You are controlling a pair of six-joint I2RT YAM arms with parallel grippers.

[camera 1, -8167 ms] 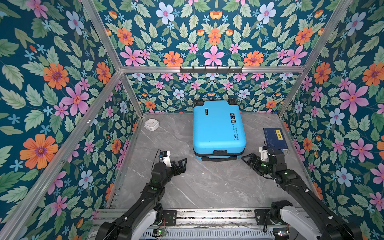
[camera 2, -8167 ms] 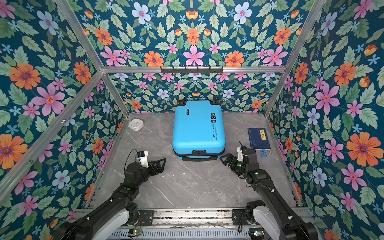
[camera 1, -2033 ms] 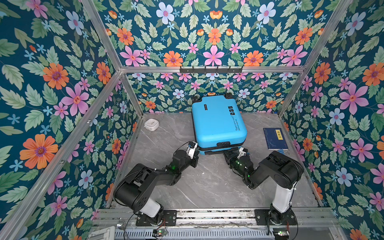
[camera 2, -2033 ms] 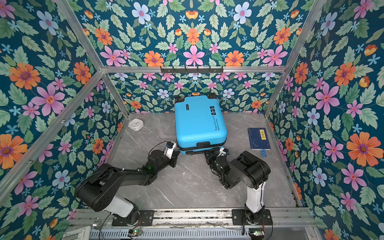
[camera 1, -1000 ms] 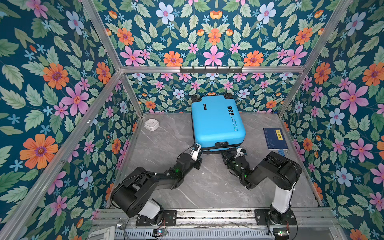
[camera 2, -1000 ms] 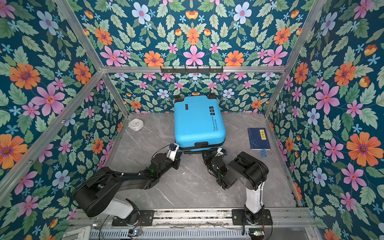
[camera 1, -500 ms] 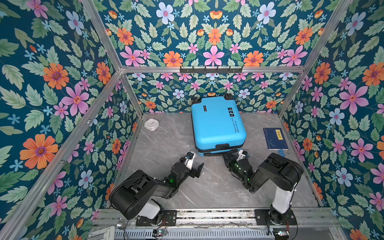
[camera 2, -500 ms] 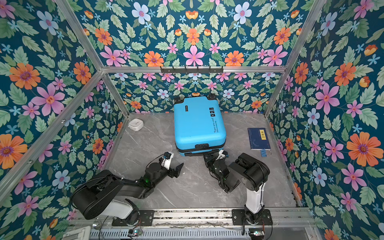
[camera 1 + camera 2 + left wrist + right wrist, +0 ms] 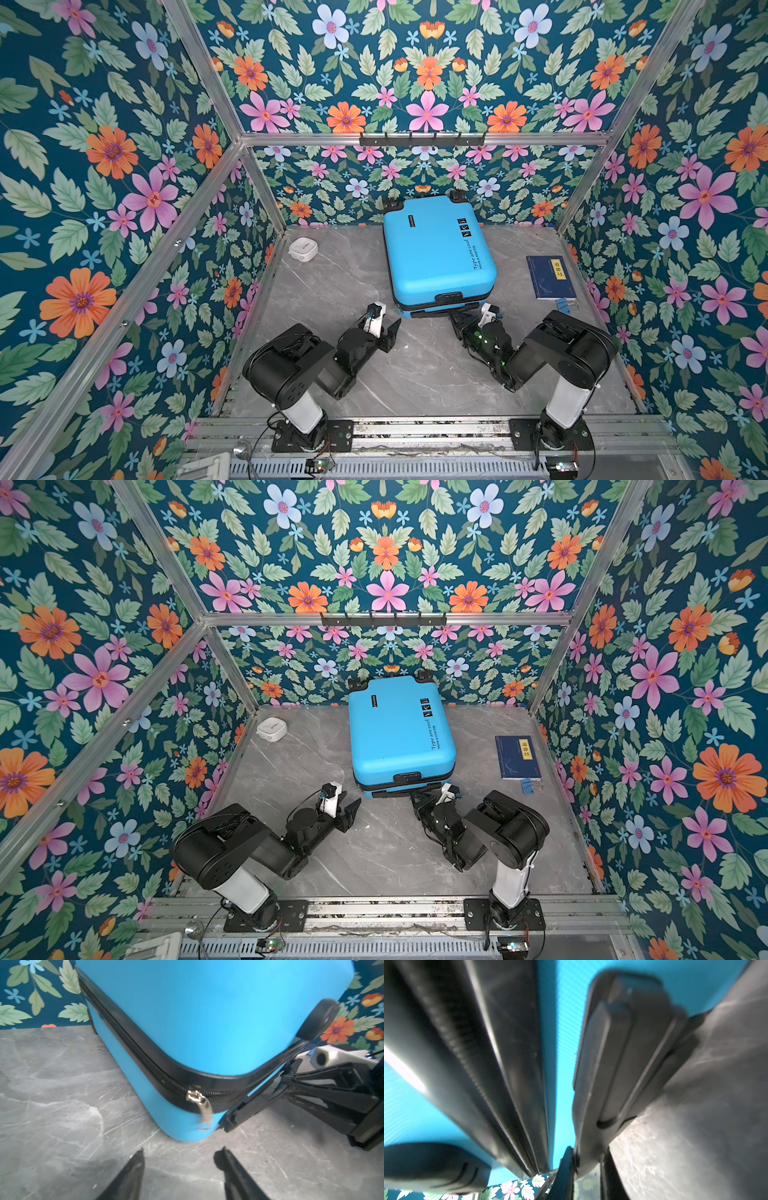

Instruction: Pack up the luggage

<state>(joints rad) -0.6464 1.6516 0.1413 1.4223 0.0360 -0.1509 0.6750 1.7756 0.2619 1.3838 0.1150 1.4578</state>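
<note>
holding luggage (image 9: 436, 249) steady: right claw (image 9: 457, 321) clenched on black handle (image 9: 245, 1105) at near edge. left claw (image 9: 182, 1149) released, empty, facing zipper pull (image 9: 200, 1103), likely ready to unzip it.

The luggage (image 9: 436, 249) blocks the middle of the worktop (image 9: 332, 291) back to the rear wall. To its left lies a wide bare lane, with only a small white box (image 9: 303, 248) in the far corner. The right lane is narrower (a dark-blue book (image 9: 550, 276) and a clip (image 9: 566, 305) lie along the wall). The left hand (image 9: 181, 1150), jaws apart and empty, has clear stone between it and the near corner, where a zipper pull (image 9: 202, 1107) hangs. The right hand (image 9: 457, 321), clamped on the black handle (image 9: 245, 1105), crowds the near edge.
</note>
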